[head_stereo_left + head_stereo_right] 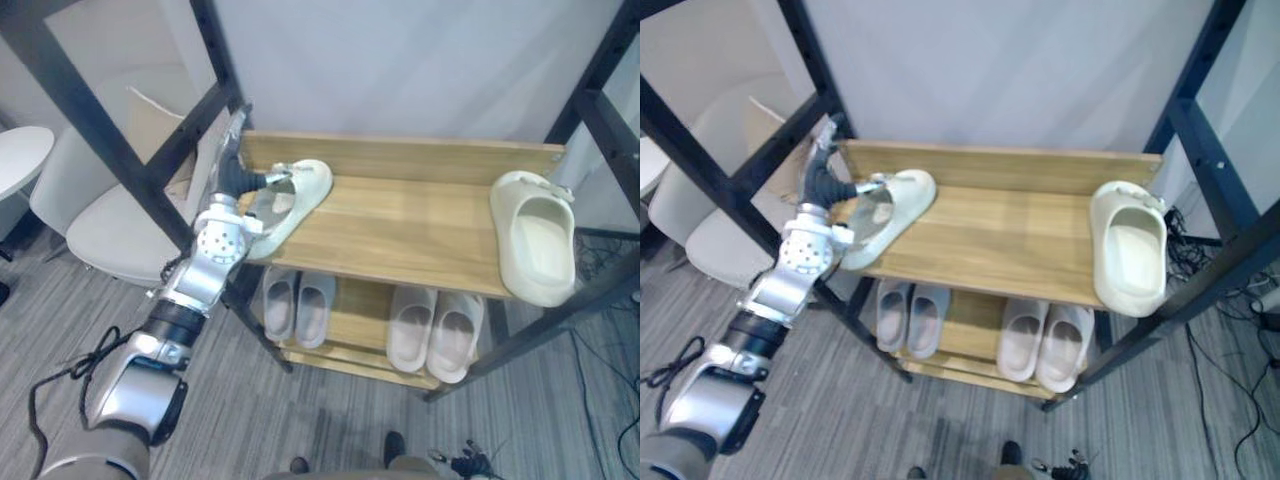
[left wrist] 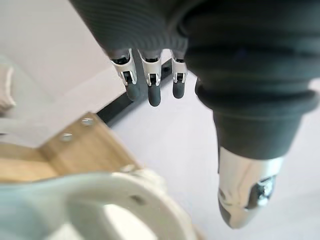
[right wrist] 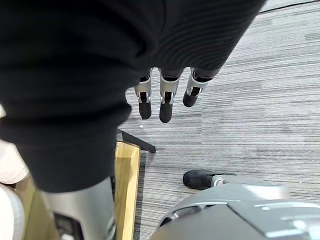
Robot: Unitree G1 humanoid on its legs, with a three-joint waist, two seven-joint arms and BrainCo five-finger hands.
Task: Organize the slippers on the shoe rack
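Slipper (image 1: 295, 200) angled at upper left on shoe rack (image 1: 400, 230) top shelf, nr front corner; mate (image 1: 535, 240) at right. Left robot hand (image 1: 238, 182) fingers apart, over it, w/o grip. Risk: nudge knocks it off edge.

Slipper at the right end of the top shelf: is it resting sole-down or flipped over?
Sole-down. The slipper lies flat on the top shelf with its hollow foot opening facing up.
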